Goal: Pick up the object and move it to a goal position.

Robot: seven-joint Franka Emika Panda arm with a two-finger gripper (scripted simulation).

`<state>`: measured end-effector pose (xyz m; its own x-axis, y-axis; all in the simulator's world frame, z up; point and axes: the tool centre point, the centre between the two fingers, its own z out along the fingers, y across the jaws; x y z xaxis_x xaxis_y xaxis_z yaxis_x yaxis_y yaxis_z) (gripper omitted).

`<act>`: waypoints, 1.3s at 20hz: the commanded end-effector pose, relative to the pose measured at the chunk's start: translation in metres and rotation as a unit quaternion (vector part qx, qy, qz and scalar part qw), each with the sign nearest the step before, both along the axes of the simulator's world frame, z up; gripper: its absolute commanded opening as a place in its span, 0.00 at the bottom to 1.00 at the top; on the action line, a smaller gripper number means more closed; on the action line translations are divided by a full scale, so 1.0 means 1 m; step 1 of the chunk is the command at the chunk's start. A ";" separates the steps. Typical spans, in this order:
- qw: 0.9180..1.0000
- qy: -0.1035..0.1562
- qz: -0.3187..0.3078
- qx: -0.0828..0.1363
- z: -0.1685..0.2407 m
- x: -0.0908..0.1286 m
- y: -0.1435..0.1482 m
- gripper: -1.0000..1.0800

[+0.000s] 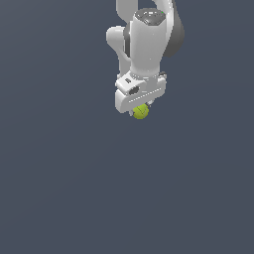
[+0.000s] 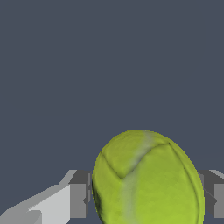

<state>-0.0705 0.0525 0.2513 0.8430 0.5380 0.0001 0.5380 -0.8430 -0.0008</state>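
The yellow-green ball (image 1: 141, 111) with thin seam lines sits just under the white gripper (image 1: 140, 110) of the arm in the upper middle of the exterior view. In the wrist view the ball (image 2: 146, 179) is large and close, held between the two grey fingertips (image 2: 78, 194), one on each side and touching it. The gripper (image 2: 146, 194) is shut on the ball. The white hand covers the ball's upper part in the exterior view.
A plain dark grey-blue surface (image 1: 74, 188) fills both views. The white arm (image 1: 146, 39) reaches down from the top edge of the exterior view. No other objects or marks show.
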 end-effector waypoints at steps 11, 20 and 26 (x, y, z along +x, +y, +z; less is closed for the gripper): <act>1.000 0.000 0.000 0.000 0.131 0.003 0.010 0.00; 1.000 0.000 0.000 0.000 0.201 0.007 0.016 0.00; 1.000 0.000 -0.001 0.000 0.224 0.010 0.017 0.00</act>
